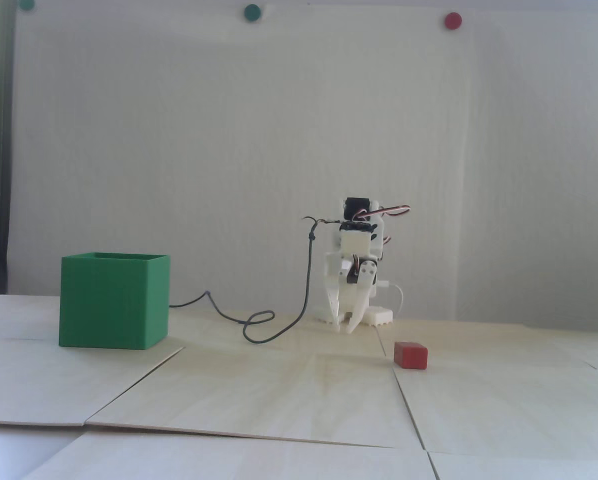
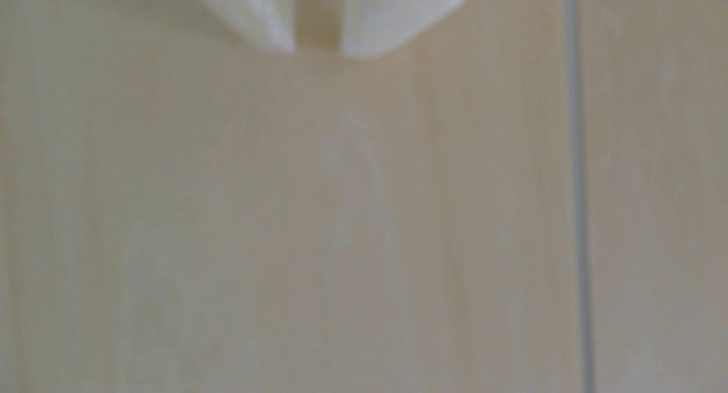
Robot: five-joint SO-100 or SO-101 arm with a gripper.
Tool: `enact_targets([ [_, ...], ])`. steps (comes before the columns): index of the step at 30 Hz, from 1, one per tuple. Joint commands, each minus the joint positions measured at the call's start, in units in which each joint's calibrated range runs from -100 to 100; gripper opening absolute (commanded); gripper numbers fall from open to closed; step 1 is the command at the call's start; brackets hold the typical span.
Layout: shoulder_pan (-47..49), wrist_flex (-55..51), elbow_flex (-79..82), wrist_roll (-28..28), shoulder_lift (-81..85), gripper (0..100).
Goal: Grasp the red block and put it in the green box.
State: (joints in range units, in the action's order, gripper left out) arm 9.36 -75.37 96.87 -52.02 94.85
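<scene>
Tabletop [image 1: 289, 395] holds a looped cable between red block [image 1: 410, 354] and green box [image 1: 114, 301].

The pale wooden table [image 1: 289, 390] carried the green box [image 1: 114, 302], the red block [image 1: 410, 354] and a looped dark cable [image 1: 259, 325]

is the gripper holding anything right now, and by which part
Nothing is held. The gripper hangs empty, jaws slightly apart, while the red block sits untouched on the table.
</scene>
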Motion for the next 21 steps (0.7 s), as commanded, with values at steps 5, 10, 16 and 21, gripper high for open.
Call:
enact_targets([
  [5, 3.46, -0.43, 0.29, -0.82, 0.09, 2],
  [10, 4.27, 11.88, -0.50, -0.40, -3.22, 2],
  [16, 6.76, 29.84, -13.73, -0.40, -23.99, 2],
  [21, 8.45, 31.19, -33.96, 1.42, -45.07, 10],
])
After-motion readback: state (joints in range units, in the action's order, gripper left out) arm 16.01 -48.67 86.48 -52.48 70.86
